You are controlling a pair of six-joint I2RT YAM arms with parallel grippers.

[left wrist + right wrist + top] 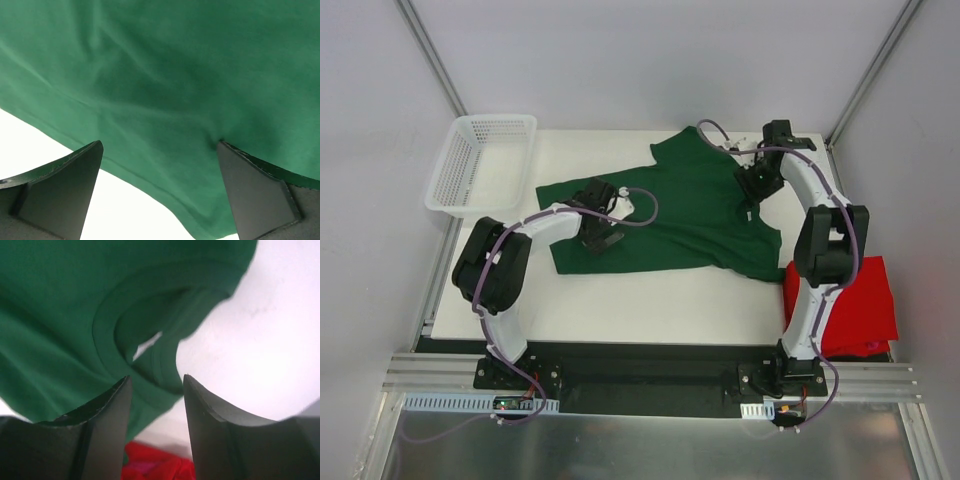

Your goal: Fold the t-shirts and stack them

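The dark green t-shirt (690, 210) lies spread across the white table, its collar toward the right. My left gripper (603, 238) hovers low over the shirt's lower-left part and stands wide open. In the left wrist view (160, 145) the shirt's hem (150, 185) runs between the fingers. My right gripper (756, 190) is at the collar side. In the right wrist view (156, 377) its jaws stand apart just above the ribbed collar (145, 340), with nothing between them. The red t-shirt (850, 300) lies folded at the table's right front edge, and the same red t-shirt (155, 465) shows low in the right wrist view.
A white mesh basket (480, 160) stands at the back left corner. Bare white table (650, 300) stretches between the green shirt and the arm bases. Grey walls and metal posts close in the sides.
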